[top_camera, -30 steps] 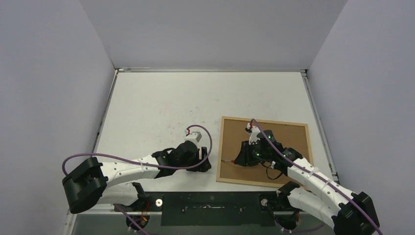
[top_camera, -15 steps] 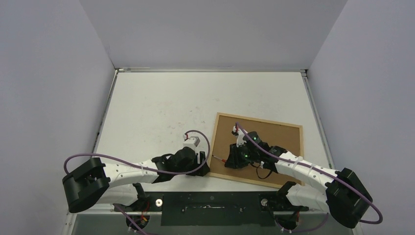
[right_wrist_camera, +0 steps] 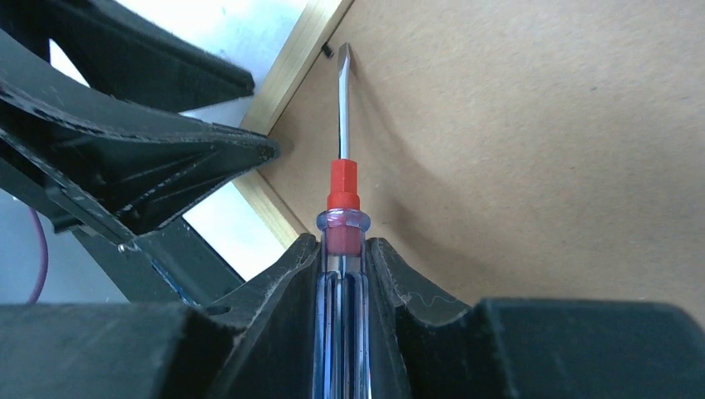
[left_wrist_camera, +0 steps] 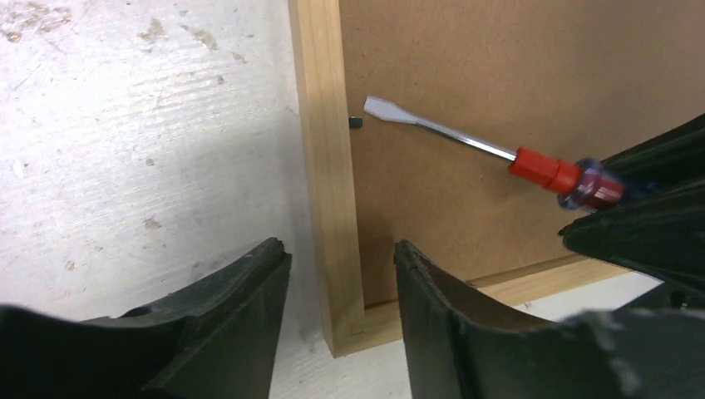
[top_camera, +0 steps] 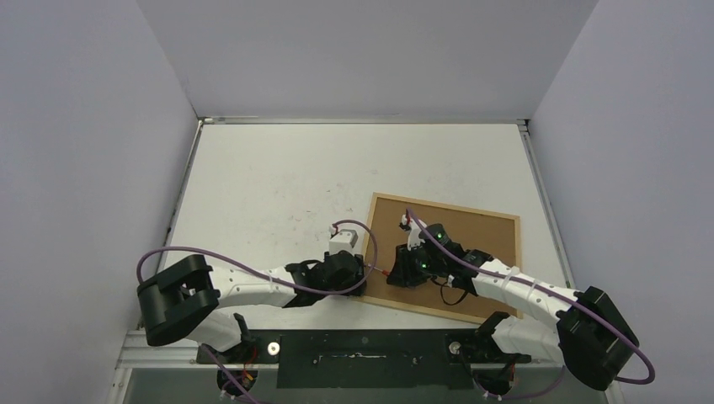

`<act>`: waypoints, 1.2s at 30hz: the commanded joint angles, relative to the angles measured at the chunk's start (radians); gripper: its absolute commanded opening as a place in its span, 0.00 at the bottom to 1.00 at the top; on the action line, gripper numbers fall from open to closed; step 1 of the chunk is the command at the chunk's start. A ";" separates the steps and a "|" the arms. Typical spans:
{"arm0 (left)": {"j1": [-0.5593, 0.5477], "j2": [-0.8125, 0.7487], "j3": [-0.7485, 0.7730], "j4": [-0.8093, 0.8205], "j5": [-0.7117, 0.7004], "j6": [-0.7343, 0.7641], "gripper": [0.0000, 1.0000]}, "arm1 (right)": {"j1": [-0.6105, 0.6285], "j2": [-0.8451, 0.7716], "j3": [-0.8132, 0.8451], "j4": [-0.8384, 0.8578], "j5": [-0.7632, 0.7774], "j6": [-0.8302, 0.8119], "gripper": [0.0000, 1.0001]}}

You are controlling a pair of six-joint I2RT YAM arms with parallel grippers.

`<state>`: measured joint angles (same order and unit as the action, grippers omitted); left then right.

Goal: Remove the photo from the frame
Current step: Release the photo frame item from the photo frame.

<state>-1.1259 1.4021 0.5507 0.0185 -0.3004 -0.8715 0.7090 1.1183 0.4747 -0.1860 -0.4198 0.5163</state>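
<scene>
Toward the near right of the bench (top_camera: 278, 185), the frame (left_wrist_camera: 326, 166) lies face down; the left claw (left_wrist_camera: 341, 253) gapes astride its rail, the right claw (right_wrist_camera: 342, 245) clamps a screwdriver (right_wrist_camera: 342, 116). Slide the blade squarely under what seems a retaining tab (left_wrist_camera: 356, 122).

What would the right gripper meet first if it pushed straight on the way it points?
Likely the small black tab on the thin light wooden frame: the red-collared flat-blade screwdriver clamped in the right gripper aims just beside it. Blade height over the brown fibreboard backing is unclear.
</scene>
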 commanded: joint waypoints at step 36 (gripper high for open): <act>-0.128 -0.252 -0.303 -0.187 -0.133 -0.184 0.00 | 0.062 0.062 0.135 -0.054 -0.117 -0.181 0.00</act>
<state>-1.2552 1.1713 0.3218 0.0299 -0.4652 -1.0576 0.7437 1.1324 0.5453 -0.3038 -0.5396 0.3763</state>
